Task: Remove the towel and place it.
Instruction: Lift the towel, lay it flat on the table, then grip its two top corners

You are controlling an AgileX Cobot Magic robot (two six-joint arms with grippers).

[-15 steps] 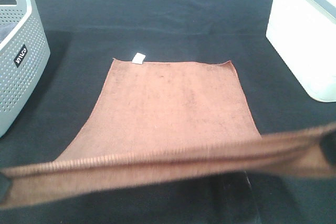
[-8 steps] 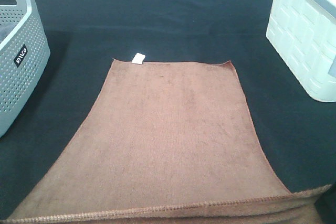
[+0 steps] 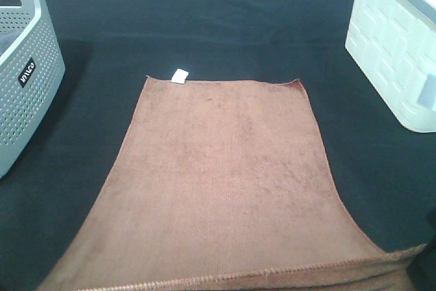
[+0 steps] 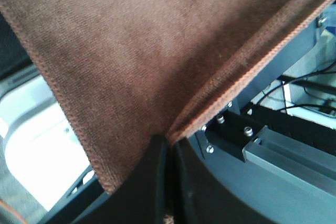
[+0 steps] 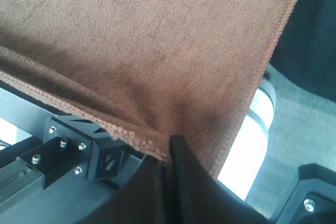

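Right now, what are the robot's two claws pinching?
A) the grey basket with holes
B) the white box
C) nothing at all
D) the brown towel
D: in the wrist views the left claw and the right claw are each shut on a stitched edge of the brown towel.

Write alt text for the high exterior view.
A brown towel lies spread on a black cloth, its white tag at the far left corner. A grey basket stands at left, a white bin at right.
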